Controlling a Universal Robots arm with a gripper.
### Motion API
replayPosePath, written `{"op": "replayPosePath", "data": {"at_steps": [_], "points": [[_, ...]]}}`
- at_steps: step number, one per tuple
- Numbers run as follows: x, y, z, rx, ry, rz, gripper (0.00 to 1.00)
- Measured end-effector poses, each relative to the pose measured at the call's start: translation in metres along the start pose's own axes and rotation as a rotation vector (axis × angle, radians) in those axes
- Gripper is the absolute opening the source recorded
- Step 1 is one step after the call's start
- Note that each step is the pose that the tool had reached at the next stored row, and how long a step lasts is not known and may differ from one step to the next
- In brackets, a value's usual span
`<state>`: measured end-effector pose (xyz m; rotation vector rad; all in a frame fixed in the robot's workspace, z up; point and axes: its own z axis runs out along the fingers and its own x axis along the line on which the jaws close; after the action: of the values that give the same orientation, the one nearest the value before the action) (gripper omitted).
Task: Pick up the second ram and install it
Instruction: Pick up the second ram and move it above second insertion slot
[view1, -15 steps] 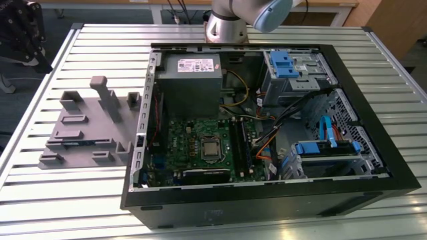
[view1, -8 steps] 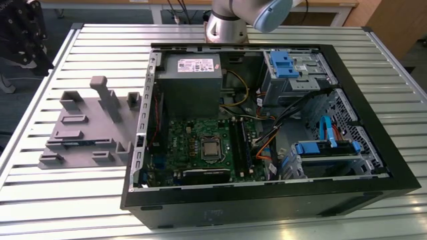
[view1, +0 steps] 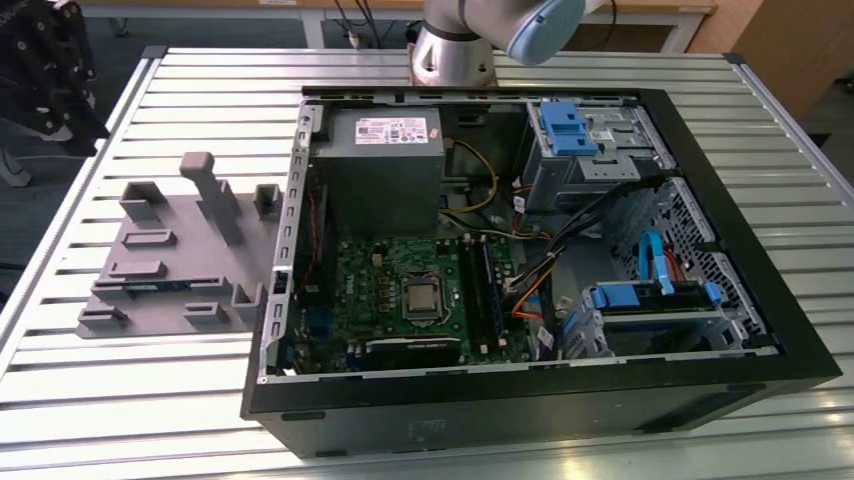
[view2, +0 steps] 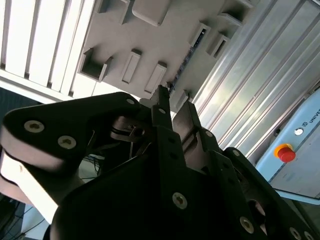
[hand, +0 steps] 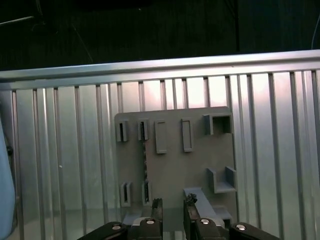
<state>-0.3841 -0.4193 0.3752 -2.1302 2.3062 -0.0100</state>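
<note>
The second ram (hand: 145, 167) stands on edge in a slot of the grey tray (hand: 172, 170), seen as a thin strip with small chips; it also shows as a dark line (view2: 191, 51) in the second wrist view. In the exterior view the second ram is a bluish strip (view1: 158, 286) low in the tray (view1: 167, 255). My gripper (hand: 173, 204) hovers well above the tray, open, with nothing between its fingertips (view2: 162, 97). In the exterior view the gripper (view1: 51, 85) hangs high at the upper left.
An open computer case (view1: 534, 390) lies on the slatted metal table (view1: 107, 400), to the exterior view's right of the tray. Inside are a green board with a silver chip (view1: 422, 297), long memory slots (view1: 477, 290), cables and blue drive brackets (view1: 577, 130). The arm's base (view1: 451, 55) stands behind the case.
</note>
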Motion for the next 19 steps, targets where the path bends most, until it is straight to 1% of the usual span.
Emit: {"op": "replayPosePath", "data": {"at_steps": [4, 6, 8, 10, 11, 13, 15, 19], "points": [[0.0031, 0.0002, 0.0031, -0.0053, -0.0008, -0.003, 0.31], [0.0044, 0.0002, 0.0047, -0.0117, -0.0003, -0.003, 0.31], [0.0057, 0.0001, 0.0064, -0.0206, 0.0005, -0.003, 0.31], [0.0065, 0.0000, 0.0083, -0.0259, 0.0008, -0.004, 0.32], [0.0067, 0.0000, 0.0092, -0.0274, 0.0010, -0.006, 0.38], [0.0070, 0.0000, 0.0107, -0.0287, 0.0012, -0.011, 0.38], [0.0075, 0.0000, 0.0133, -0.0287, 0.0012, -0.029, 0.38], [0.0077, 0.0001, 0.0173, -0.0287, 0.0013, -0.032, 0.38]]}}
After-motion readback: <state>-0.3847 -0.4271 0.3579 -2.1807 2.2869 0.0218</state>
